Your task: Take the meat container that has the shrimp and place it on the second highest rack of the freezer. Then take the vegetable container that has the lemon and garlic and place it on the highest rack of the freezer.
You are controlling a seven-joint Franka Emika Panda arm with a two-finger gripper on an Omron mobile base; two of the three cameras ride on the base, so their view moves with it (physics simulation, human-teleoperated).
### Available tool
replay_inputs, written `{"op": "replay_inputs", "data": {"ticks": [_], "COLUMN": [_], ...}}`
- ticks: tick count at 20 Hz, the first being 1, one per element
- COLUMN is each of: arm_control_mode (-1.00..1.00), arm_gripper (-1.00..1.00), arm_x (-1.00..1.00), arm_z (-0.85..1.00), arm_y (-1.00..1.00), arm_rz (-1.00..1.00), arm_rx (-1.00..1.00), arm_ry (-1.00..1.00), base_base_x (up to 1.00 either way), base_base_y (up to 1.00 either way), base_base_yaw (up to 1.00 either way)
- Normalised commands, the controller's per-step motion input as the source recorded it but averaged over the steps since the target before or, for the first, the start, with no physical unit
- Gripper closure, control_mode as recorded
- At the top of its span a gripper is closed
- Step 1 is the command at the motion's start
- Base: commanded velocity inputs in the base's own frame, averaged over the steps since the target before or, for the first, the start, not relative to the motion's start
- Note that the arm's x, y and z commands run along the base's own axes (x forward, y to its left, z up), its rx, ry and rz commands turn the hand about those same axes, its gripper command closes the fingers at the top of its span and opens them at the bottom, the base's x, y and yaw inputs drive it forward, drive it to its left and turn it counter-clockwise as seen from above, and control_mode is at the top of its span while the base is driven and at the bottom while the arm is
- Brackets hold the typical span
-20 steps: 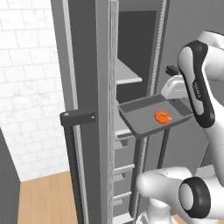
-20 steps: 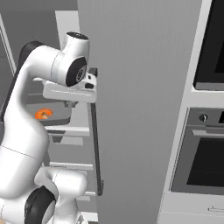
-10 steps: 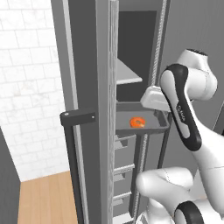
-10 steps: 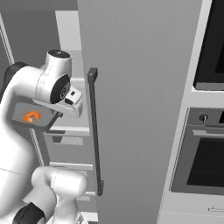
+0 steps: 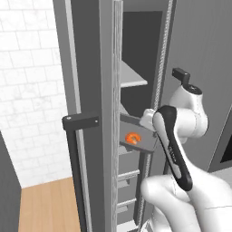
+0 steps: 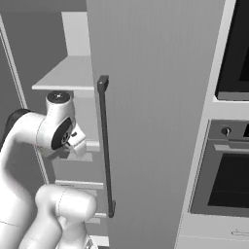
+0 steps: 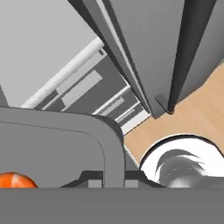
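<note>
One bent arm (image 5: pixel 174 145) inside freezer (image 5: pixel 90 90)

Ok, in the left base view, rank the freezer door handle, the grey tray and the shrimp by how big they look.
1. Freezer door handle, the longest, running off the bottom edge.
2. Grey tray, partly hidden by the arm.
3. Shrimp, far smaller, lying in the tray.

The white arm (image 5: pixel 181 131) rises from the base, bends sharply at a dark-banded elbow and folds back toward its left, with the forearm sloping steeply up to the wrist. The wrist (image 6: pixel 58 133) sits at about mid-height, its round joint cap facing up. The gripper (image 7: pixel 107 181) points mostly straight down. Its fingers (image 7: pixel 94 180) stand closed tight, pinching the rim of a grey tray (image 7: pixel 57 148).
</note>
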Motion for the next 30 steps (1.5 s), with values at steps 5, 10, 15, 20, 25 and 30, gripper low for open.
{"op": "replay_inputs", "data": {"ticks": [5, 10, 15, 20, 25, 30], "arm_control_mode": [-1.0, -1.0, -1.0, -1.0, -1.0, -1.0], "arm_gripper": [1.0, 1.0, 1.0, 1.0, 1.0, 1.0], "arm_x": [0.45, 0.7, 0.74, 0.5, 0.32, 0.32], "arm_z": [-0.47, -0.3, -0.09, 0.0, 0.0, 0.0], "arm_y": [0.0, 0.0, 0.0, 0.27, 0.76, 0.42], "arm_rz": [-0.31, -0.27, -0.16, -0.09, -0.16, -0.1], "arm_rx": [0.0, 0.12, 0.27, 0.18, -0.04, -0.04], "arm_ry": [0.0, 0.0, 0.0, 0.0, 0.0, 0.0], "base_base_x": [0.0, 0.0, 0.0, 0.0, 0.0, 0.0], "base_base_y": [0.0, 0.0, 0.0, 0.0, 0.0, 0.0], "base_base_yaw": [0.0, 0.0, 0.0, 0.0, 0.0, 0.0]}}
